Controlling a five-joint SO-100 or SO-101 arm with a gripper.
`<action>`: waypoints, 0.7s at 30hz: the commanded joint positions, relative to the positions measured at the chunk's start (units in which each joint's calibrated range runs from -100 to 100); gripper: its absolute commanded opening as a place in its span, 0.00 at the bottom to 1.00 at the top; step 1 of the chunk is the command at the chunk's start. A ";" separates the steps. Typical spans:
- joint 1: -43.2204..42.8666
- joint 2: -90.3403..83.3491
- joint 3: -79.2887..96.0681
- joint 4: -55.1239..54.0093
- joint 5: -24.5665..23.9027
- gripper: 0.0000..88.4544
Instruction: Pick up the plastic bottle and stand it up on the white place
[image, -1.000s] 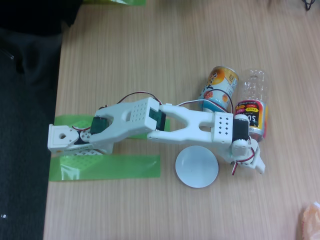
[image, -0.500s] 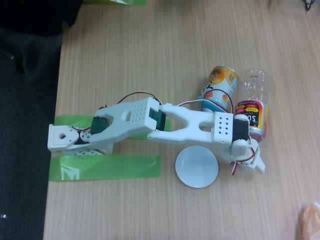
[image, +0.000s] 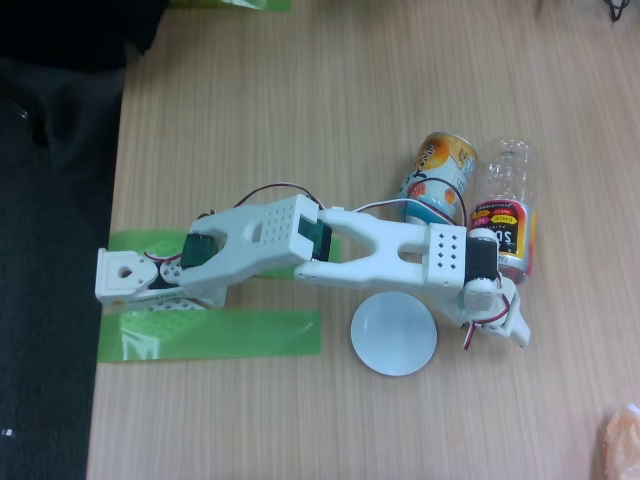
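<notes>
In the fixed view the plastic bottle (image: 506, 200) lies flat on the wooden table, its clear base toward the top of the picture. Its red, yellow and black label (image: 505, 232) lies next to the arm's wrist. My white gripper (image: 497, 312) sits over the bottle's neck end and hides the cap. The jaws stand part open, but I cannot tell whether they hold the neck. The white place (image: 393, 334), a small round plate, lies bare just left of the gripper.
An orange-and-blue can (image: 440, 176) lies against the bottle's left side, partly under the forearm. Green tape strips (image: 210, 334) mark the table by the arm's base (image: 125, 276). The table's left edge borders dark floor. An orange object (image: 622, 440) shows at the bottom right corner.
</notes>
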 joint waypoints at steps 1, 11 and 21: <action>-0.81 -0.98 -2.52 0.20 -0.27 0.37; -0.96 -1.06 -2.52 0.20 -0.11 0.37; -2.29 -3.08 -6.23 0.28 -0.11 0.37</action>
